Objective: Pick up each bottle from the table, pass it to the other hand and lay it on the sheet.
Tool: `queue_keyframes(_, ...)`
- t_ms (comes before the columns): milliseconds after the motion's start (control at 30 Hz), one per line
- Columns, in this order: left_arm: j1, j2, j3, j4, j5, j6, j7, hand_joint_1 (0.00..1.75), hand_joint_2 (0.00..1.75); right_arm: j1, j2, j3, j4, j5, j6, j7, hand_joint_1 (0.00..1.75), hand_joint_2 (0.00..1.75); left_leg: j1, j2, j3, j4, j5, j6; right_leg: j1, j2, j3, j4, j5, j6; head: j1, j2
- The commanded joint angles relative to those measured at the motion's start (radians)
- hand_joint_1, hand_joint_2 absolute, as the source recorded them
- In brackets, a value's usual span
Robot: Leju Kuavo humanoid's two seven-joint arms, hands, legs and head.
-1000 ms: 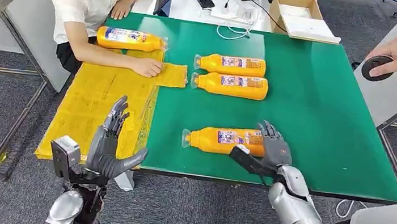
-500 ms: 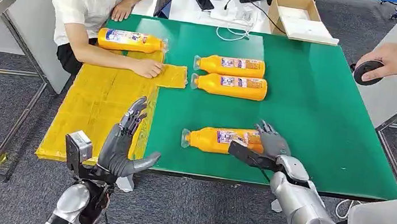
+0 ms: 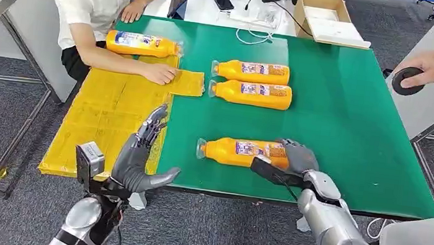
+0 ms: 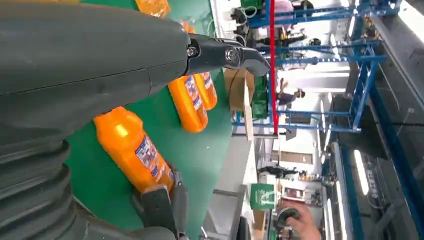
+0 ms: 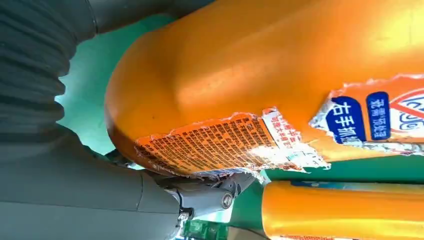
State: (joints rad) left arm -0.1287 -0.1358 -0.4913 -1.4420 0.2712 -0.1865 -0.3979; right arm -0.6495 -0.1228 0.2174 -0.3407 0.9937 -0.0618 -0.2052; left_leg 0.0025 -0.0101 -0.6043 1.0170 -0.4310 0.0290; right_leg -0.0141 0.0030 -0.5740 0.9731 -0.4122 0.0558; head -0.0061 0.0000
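Gripping bottle [image 3: 242, 152] — right hand [image 3: 297, 160].

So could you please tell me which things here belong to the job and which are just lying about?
Job: near bottle under the right hand; two middle bottles; far bottle on the yellow sheet; left hand.
Lying about: phones, cardboard box, white cable.

Four orange bottles with printed labels lie on their sides: the nearest bottle [image 3: 242, 151] rests on the green table [image 3: 350, 133] toward 6 o'clock, cap end pointing to 9 o'clock, its base end under the right hand [image 3: 297, 160]. Two more bottles [image 3: 252, 72] [image 3: 252, 93] lie parallel and just beside each other near the centre, caps also toward 9 o'clock. The fourth bottle [image 3: 141, 44] lies at about 10 o'clock at the far end of the yellow sheet [image 3: 109, 115], which covers the table's 9 o'clock edge.
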Motion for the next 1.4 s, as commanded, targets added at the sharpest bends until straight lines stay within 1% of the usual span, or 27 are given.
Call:
queue_keyframes(33, -0.048, 0.031, -0.03, 0.08, 0.01, -0.008, 0.008, 0.0, 1.75, 0.021, 0.003, 0.002, 0.076, -0.016, 0.028, -0.024, 1.75, 1.75, 0.0, -0.001, 0.003, -0.002, 0.0, -0.002, 0.0, -0.002, 0.004, -0.001, -0.001, -0.002, 0.0, 0.0)
queue_keyframes(67, -0.044, 0.031, -0.029, 0.08, 0.01, -0.008, 0.008, 0.0, 1.75, 0.033, 0.006, -0.025, 0.073, -0.044, 0.036, -0.041, 1.75, 1.75, 0.001, -0.001, 0.003, -0.002, 0.0, -0.001, 0.001, -0.002, 0.003, -0.002, -0.001, -0.002, 0.0, 0.0)
queue_keyframes(633, -0.042, 0.032, -0.029, 0.08, 0.01, -0.008, 0.008, 0.0, 1.75, 0.041, 0.006, -0.026, 0.072, -0.046, 0.031, -0.046, 1.75, 1.75, 0.001, -0.001, 0.004, -0.002, 0.0, -0.002, 0.001, -0.002, 0.004, -0.002, -0.001, -0.003, 0.0, 0.0)
queue_keyframes(700, -0.04, 0.031, -0.026, 0.08, 0.01, -0.006, 0.01, 0.0, 1.75, 0.046, 0.006, -0.047, 0.07, -0.066, 0.042, -0.055, 1.75, 1.75, 0.001, -0.001, 0.003, -0.001, 0.0, -0.001, 0.001, -0.002, 0.003, -0.002, -0.001, -0.002, 0.0, 0.0)
queue_keyframes(800, -0.018, 0.038, -0.01, 0.061, 0.011, 0.002, 0.002, 0.0, 1.75, 0.072, 0.003, -0.099, 0.058, -0.121, 0.042, -0.097, 1.75, 1.75, 0.001, -0.001, 0.005, -0.003, 0.0, -0.002, 0.001, -0.003, 0.005, -0.002, -0.001, -0.003, 0.0, 0.0)
queue_keyframes(933, 0.076, 0.057, 0.048, -0.014, 0.017, 0.014, -0.016, 0.0, 1.75, 0.133, -0.004, -0.214, 0.005, -0.254, 0.032, -0.231, 1.75, 1.75, 0.001, 0.0, 0.006, -0.003, -0.001, -0.002, 0.001, -0.002, 0.006, -0.003, -0.001, -0.003, 0.0, 0.0)
queue_keyframes(1000, 0.136, 0.046, 0.09, -0.059, 0.013, 0.04, -0.045, 0.0, 1.75, 0.171, 0.009, -0.292, -0.04, -0.346, 0.042, -0.306, 1.75, 1.75, 0.001, 0.0, 0.006, -0.003, -0.001, -0.002, 0.001, -0.001, 0.006, -0.003, -0.001, -0.003, 0.0, 0.0)
queue_keyframes(1033, 0.171, 0.04, 0.11, -0.091, -0.043, 0.102, -0.08, 0.0, 1.75, 0.198, 0.014, -0.303, -0.079, -0.363, 0.017, -0.332, 1.75, 1.75, 0.001, 0.001, 0.007, -0.004, -0.002, -0.002, 0.001, -0.001, 0.007, -0.003, -0.002, -0.003, 0.0, 0.0)
queue_keyframes(1067, 0.19, 0.034, 0.124, -0.112, -0.091, 0.152, -0.12, 0.0, 1.75, 0.208, 0.019, -0.315, -0.097, -0.38, 0.015, -0.349, 1.75, 1.75, 0.001, 0.001, 0.006, -0.003, -0.002, -0.002, 0.001, 0.0, 0.005, -0.003, -0.001, -0.003, 0.0, 0.0)
queue_keyframes(1100, 0.218, 0.021, 0.147, -0.136, -0.1, 0.184, -0.134, 0.0, 1.75, 0.23, 0.03, -0.34, -0.135, -0.416, 0.024, -0.372, 1.75, 1.75, 0.001, 0.002, 0.006, -0.003, -0.002, -0.002, 0.001, 0.0, 0.006, -0.002, -0.002, -0.003, 0.0, 0.0)
queue_keyframes(1167, 0.262, 0.015, 0.177, -0.158, -0.017, 0.157, -0.109, 0.0, 1.75, 0.29, 0.051, -0.366, -0.239, -0.471, 0.03, -0.4, 1.75, 1.75, 0.001, 0.003, 0.005, -0.002, -0.003, -0.002, 0.001, 0.001, 0.004, -0.001, -0.002, -0.003, 0.0, 0.0)
queue_keyframes(1200, 0.295, -0.006, 0.196, -0.17, 0.152, 0.097, -0.042, 0.0, 1.75, 0.368, 0.122, -0.368, -0.419, -0.564, 0.112, -0.482, 1.75, 1.75, 0.001, 0.002, 0.003, -0.001, -0.003, -0.002, 0.001, 0.002, 0.003, -0.001, -0.002, -0.002, 0.0, 0.0)
queue_keyframes(1233, 0.311, -0.003, 0.186, -0.181, 0.175, 0.091, -0.033, 0.0, 1.75, 0.439, 0.174, -0.311, -0.584, -0.574, 0.117, -0.394, 1.75, 1.75, 0.001, 0.002, 0.003, -0.002, -0.003, -0.002, 0.001, 0.001, 0.003, -0.001, -0.002, -0.003, 0.0, 0.0)
queue_keyframes(1267, 0.311, -0.003, 0.18, -0.18, 0.171, 0.108, -0.033, 0.0, 1.75, 0.468, 0.188, -0.255, -0.654, -0.586, 0.117, -0.361, 1.75, 1.75, 0.002, 0.004, 0.001, -0.001, -0.002, -0.002, 0.002, 0.004, 0.0, -0.001, -0.001, -0.003, 0.0, 0.0)
queue_keyframes(1300, 0.307, -0.001, 0.173, -0.176, 0.167, 0.116, -0.034, 0.0, 1.75, 0.476, 0.19, -0.226, -0.676, -0.597, 0.108, -0.342, 1.75, 1.75, 0.002, 0.005, 0.001, -0.001, -0.003, -0.003, 0.002, 0.005, 0.001, -0.001, -0.002, -0.003, 0.0, 0.0)
queue_keyframes(1333, 0.289, 0.0, 0.157, -0.159, 0.158, 0.126, -0.031, 0.0, 1.75, 0.471, 0.188, -0.183, -0.68, -0.604, 0.09, -0.339, 1.75, 1.75, 0.002, 0.002, -0.002, -0.001, -0.002, -0.002, 0.002, 0.003, -0.001, 0.0, -0.002, -0.002, 0.001, 0.0)
queue_keyframes(1367, 0.278, -0.001, 0.152, -0.149, 0.151, 0.14, -0.034, 0.0, 1.75, 0.461, 0.18, -0.167, -0.669, -0.609, 0.067, -0.338, 1.75, 1.75, 0.003, 0.004, -0.002, 0.0, -0.004, -0.003, 0.003, 0.005, -0.001, 0.001, -0.002, -0.004, 0.001, 0.0)
queue_keyframes(1400, 0.268, -0.004, 0.146, -0.142, 0.151, 0.145, -0.035, 0.0, 1.75, 0.449, 0.17, -0.155, -0.651, -0.619, 0.057, -0.338, 1.75, 1.75, 0.001, 0.004, -0.001, -0.001, -0.004, -0.003, 0.001, 0.004, -0.003, 0.003, -0.003, -0.004, 0.0, 0.0)
